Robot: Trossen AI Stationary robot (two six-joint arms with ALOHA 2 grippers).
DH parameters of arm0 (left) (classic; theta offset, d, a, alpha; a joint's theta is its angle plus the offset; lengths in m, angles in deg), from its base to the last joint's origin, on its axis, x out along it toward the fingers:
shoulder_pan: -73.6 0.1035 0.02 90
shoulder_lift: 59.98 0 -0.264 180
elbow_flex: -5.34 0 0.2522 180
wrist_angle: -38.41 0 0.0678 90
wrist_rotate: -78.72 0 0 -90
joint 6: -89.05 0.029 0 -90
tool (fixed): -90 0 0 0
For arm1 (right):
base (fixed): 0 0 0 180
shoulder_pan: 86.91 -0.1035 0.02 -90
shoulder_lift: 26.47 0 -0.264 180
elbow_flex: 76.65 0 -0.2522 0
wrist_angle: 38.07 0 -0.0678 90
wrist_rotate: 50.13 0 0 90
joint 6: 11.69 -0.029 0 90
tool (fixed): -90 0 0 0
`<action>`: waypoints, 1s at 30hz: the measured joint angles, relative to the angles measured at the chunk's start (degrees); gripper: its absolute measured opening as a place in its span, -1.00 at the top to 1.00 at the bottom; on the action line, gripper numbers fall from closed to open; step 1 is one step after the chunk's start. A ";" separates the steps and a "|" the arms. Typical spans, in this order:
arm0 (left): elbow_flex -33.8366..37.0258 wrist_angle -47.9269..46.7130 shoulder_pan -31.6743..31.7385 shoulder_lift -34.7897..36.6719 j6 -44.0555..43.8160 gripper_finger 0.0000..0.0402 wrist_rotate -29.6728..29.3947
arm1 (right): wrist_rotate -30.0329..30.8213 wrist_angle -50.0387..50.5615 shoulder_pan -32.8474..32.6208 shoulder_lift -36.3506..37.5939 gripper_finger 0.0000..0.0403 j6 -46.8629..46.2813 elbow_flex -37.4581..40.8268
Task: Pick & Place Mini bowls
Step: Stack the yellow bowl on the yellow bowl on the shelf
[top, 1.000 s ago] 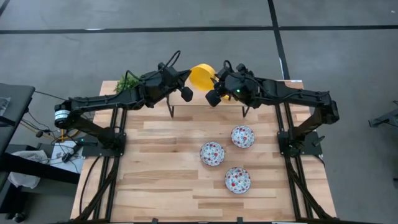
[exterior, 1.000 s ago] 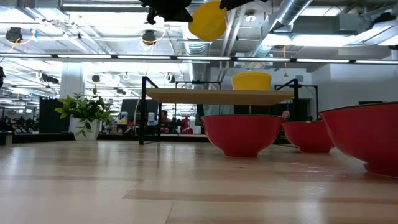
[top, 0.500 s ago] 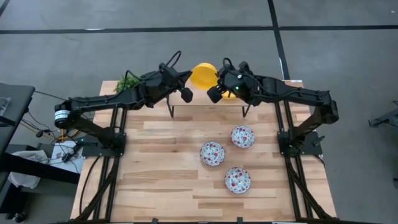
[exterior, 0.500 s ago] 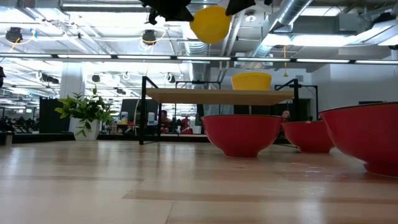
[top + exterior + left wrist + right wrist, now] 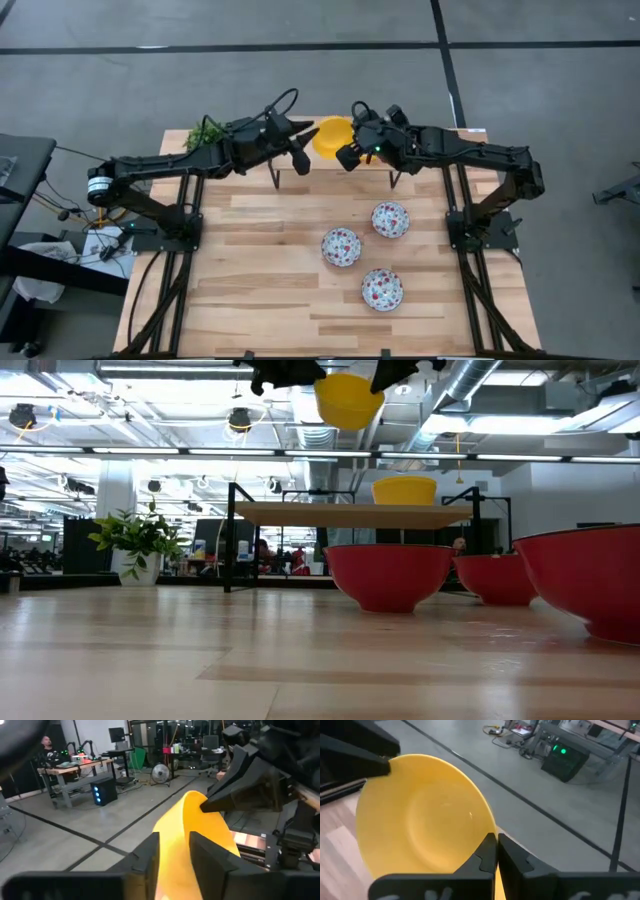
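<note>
Yellow bowl (image 5: 333,134) aloft at 12 o'clock above the shelf (image 5: 350,515), rim pinched by right gripper as left gripper (image 5: 172,852) lets go. One yellow bowl on shelf (image 5: 404,491). Three speckled bowls (image 5: 341,246) left on table (image 5: 260,290), toward 5 o'clock; task judged about half done.

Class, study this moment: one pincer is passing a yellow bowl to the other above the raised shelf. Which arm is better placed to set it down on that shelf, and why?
Probably the right. The right pincer clamps the yellow bowl rim, and that arm reaches along the shelf. The left pincer is letting go of the rim.
</note>
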 joint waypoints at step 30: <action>0.04 -12.21 -6.25 9.16 -2.91 -0.10 -0.58 | -42.66 20.93 33.67 0.18 1.00 1.85 -4.55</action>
